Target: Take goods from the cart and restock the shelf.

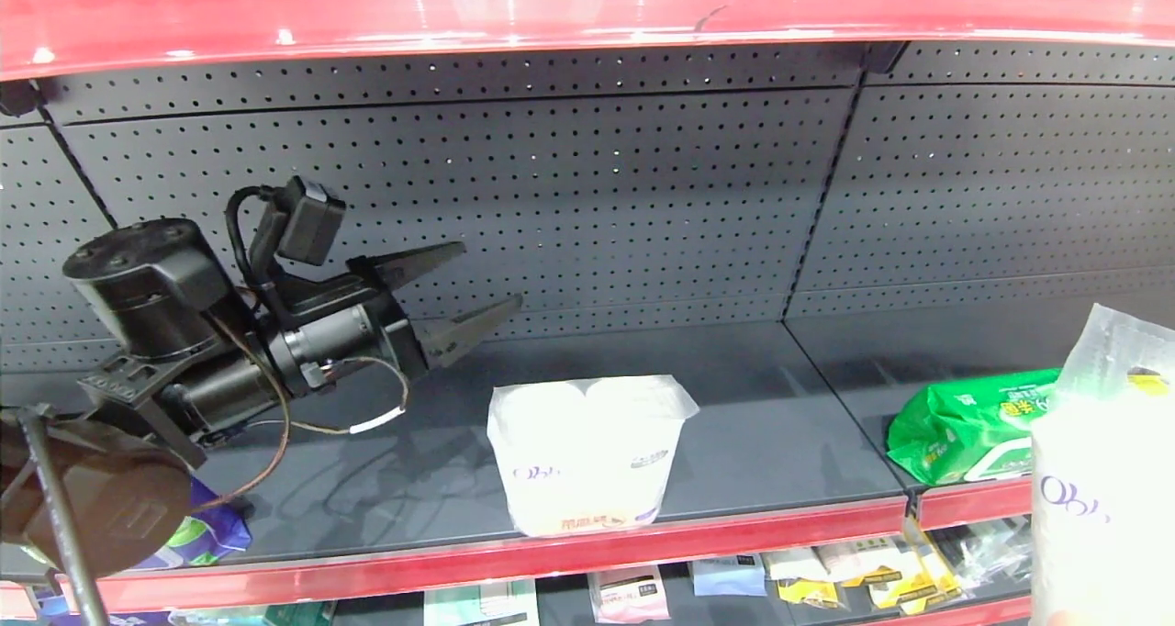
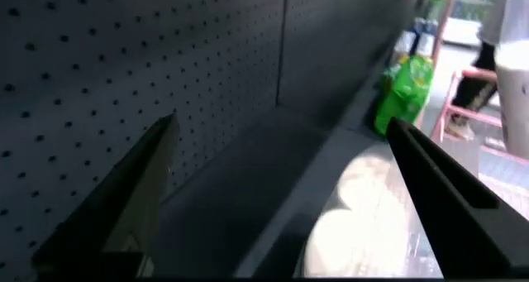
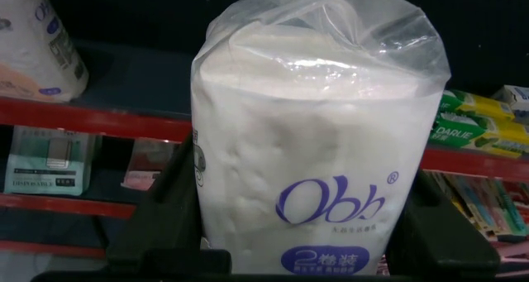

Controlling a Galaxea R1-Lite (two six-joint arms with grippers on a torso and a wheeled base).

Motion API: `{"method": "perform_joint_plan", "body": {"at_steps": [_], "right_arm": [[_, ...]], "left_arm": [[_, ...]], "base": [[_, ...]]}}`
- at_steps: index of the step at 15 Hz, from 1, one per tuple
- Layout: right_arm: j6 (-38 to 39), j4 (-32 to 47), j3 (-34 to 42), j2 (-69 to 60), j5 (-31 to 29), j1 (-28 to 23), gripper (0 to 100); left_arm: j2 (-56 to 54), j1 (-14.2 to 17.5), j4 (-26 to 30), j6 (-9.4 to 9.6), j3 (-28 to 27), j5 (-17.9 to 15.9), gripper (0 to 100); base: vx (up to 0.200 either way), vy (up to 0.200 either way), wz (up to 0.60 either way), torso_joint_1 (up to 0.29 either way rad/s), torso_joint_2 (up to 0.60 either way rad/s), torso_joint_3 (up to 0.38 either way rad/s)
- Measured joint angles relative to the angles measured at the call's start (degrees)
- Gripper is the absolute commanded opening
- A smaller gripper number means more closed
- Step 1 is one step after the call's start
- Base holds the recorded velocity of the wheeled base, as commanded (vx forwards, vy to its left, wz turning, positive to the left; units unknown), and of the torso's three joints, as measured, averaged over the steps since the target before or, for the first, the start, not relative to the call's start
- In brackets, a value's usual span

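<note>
A white tissue pack [image 1: 587, 452] stands upright at the front of the dark shelf [image 1: 753, 424], and it appears in the left wrist view as tissue pack [image 2: 364, 232]. My left gripper [image 1: 459, 296] hovers open above the shelf, to the left of that pack, with nothing between its fingers [image 2: 124, 199]. A second white tissue pack [image 3: 318, 141] in clear plastic is held in my right gripper [image 3: 306, 216], which is shut on its sides. That held pack [image 1: 1106, 479] is at the lower right, in front of the shelf.
A green wipes packet [image 1: 973, 419] lies on the right part of the shelf. A blue-and-green bag [image 1: 207, 530] sits at the shelf's left front. The pegboard back wall [image 1: 597, 185] is behind. Small packets fill the lower shelf [image 1: 826, 575]. Free room lies between the white pack and the green packet.
</note>
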Motion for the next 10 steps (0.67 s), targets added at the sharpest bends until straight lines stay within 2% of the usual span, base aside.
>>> {"method": "perform_joint_plan", "body": {"at_steps": [1,2,6,9,10], "right_arm": [[0.0,0.0,0.0,0.0,0.0,0.0,0],[0.0,0.0,0.0,0.0,0.0,0.0,0],[0.7,0.0,0.0,0.3,0.3,0.1,0],[1.1,-0.1,0.5,0.4,0.4,0.1,0],[1.3,-0.1,0.7,0.4,0.5,0.1,0]], "left_arm": [[-0.6,0.1,0.1,-0.55,0.1,0.9,100],[-1.0,0.1,0.1,-0.63,0.3,3.8,100],[-1.6,1.0,0.2,-0.99,4.1,21.4,100],[-1.5,2.9,1.5,-0.82,2.9,43.1,100],[-1.9,3.6,2.0,-0.94,2.5,47.7,100]], "base": [[0.000,0.000,0.00,0.000,0.00,0.000],[0.000,0.000,0.00,0.000,0.00,0.000],[0.000,0.000,0.00,0.000,0.00,0.000],[0.000,0.000,0.00,0.000,0.00,0.000],[0.000,0.000,0.00,0.000,0.00,0.000]]}}
